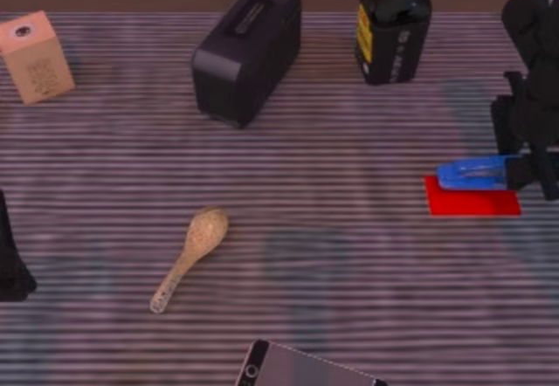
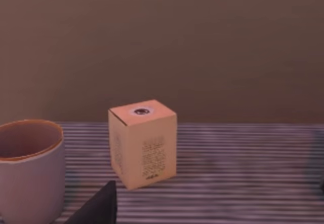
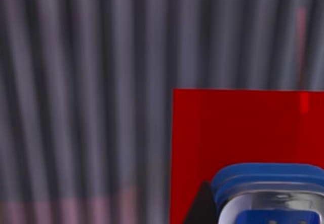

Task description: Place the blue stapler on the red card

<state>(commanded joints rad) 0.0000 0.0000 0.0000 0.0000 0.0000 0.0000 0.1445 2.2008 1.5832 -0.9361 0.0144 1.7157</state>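
Fingers [image 1: 524, 173] of the right arm grip the glossy oblong blue stapler [image 1: 472, 174] over the flat red card [image 1: 472, 201]

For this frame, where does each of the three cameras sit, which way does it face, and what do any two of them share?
Top view: above the table, looking down on the whole layout; the right gripper is at the blue stapler over the red card, and the parked left arm shows at the left edge.
Left wrist view: low, facing across the table at the tan box and a cup; a dark piece of its own gripper shows.
Right wrist view: close above the card and stapler.
Shared: stapler and card in top and right wrist views; tan box in top and left wrist views.
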